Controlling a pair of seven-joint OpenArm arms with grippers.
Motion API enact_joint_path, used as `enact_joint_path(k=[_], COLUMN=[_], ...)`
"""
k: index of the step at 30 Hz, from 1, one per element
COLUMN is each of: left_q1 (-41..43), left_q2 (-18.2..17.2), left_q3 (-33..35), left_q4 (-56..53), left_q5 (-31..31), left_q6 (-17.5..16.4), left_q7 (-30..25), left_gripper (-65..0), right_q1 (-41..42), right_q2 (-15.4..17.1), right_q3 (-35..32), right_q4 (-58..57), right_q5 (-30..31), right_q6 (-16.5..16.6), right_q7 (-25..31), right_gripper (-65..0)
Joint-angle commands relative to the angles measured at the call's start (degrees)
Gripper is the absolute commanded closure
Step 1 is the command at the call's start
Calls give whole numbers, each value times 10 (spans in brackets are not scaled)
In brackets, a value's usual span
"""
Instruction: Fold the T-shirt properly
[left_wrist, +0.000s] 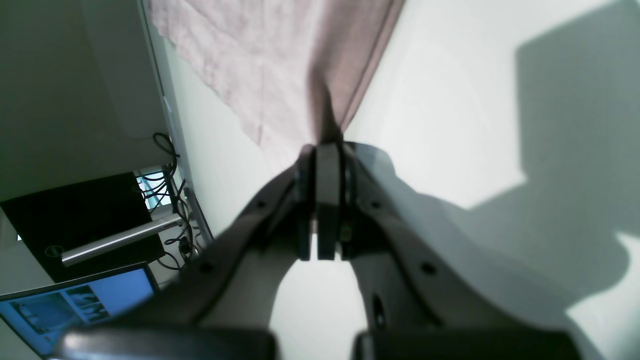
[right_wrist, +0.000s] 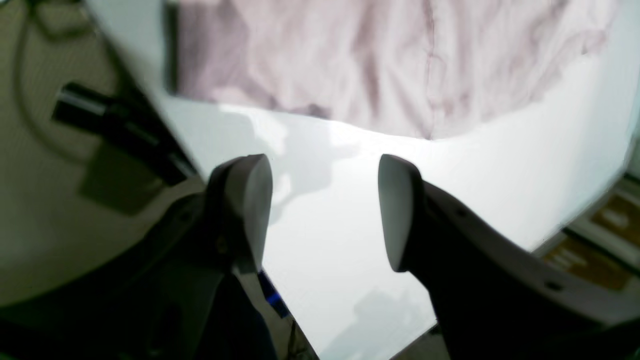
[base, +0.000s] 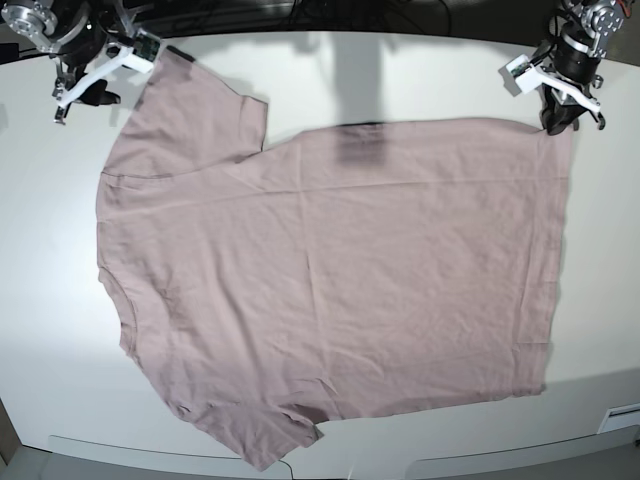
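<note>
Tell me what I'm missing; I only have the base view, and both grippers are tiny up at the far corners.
Observer: The left gripper is shut on the T-shirt, pinching its hem corner.
Operator: Report the right one.
Observer: The right gripper is open and holds nothing; bare table shows between its fingers.
Operator: Say how near the cloth it is.
Observer: The sleeve edge lies just beyond its fingertips, untouched.
</note>
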Motion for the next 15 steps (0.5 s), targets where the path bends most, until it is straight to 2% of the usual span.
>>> enact_joint_path(k=[1, 3, 7, 12, 13, 15], left_q1=[-13, -13, -13, -13, -13, -13], left_q2=[3, 3, 3, 3, 3, 3], left_q3=[-2, -2, -2, -2, -2, -2], left_q4=[4, 4, 4, 4, 4, 4], left_q5=[-7, -7, -7, -7, -7, -7], left_q6=[3, 3, 3, 3, 3, 3], left_q7=[-9, -9, -11, -19, -22, -22], left_gripper=[0, 0, 0, -3, -38, -43], right_q1=[-3, -2, -3, -3, -3, -3], right_q2=[7, 7, 8, 10, 10, 10], right_q3=[4, 4, 4, 4, 4, 4], right_q4=[10, 10, 9, -7, -12, -21], right_q5=[0, -5, -64, -62, -60, -23], right_q6=[-4, -4, -4, -4, -4, -4], right_q7=[17, 35, 61, 60, 61, 65], right_gripper=[-342, -343, -343, -343, -343, -343])
